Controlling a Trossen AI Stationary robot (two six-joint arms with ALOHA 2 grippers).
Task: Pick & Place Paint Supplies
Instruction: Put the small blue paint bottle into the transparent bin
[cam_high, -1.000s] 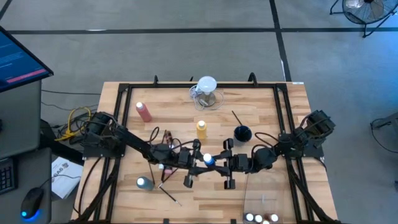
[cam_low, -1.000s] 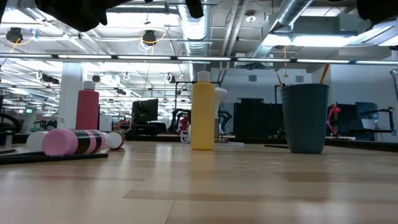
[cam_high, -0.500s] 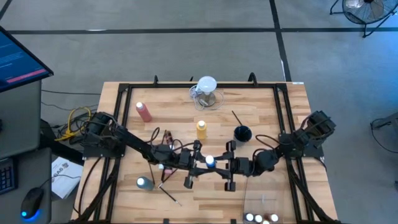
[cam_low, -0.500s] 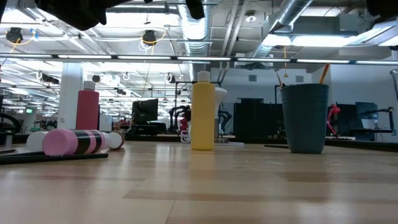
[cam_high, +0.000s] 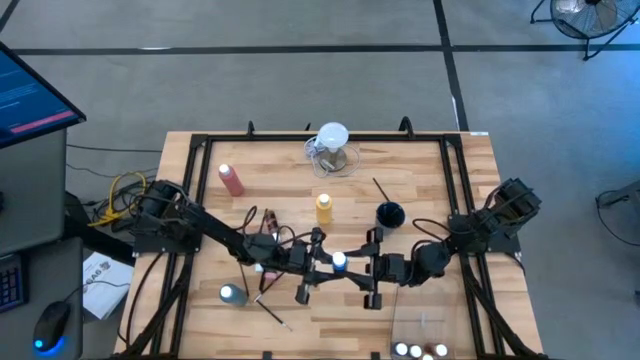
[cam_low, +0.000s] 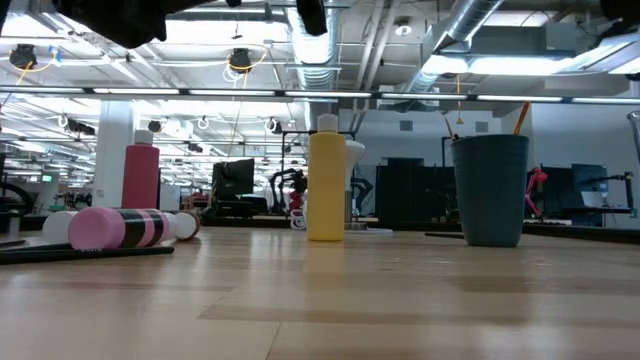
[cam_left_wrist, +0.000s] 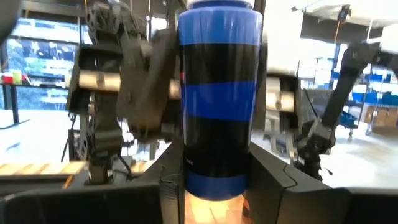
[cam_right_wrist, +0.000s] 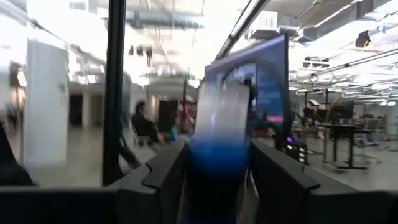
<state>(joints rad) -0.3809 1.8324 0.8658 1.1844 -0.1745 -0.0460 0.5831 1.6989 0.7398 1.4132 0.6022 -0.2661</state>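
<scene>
the squeeze bottle (cam_high: 339, 263) stands mid-table just beyond the left gripper (cam_high: 318, 263) and right gripper (cam_high: 366, 268). the jug (cam_high: 331, 148) sits at the far edge. a cup (cam_high: 390, 214) stands right of another bottle (cam_high: 324, 207).

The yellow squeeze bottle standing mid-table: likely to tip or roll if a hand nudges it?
The yellow squeeze bottle stands upright, tall and narrow on a small base, so a high push would probably tip it. Its round body would likely roll once down. It looks plastic, so probably light and not fragile.

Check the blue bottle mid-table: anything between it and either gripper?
Nothing visible. The blue bottle stands between the left gripper's fingers, which grip it. The right gripper faces it from the other side, fingers either side of it, nothing between.
</scene>
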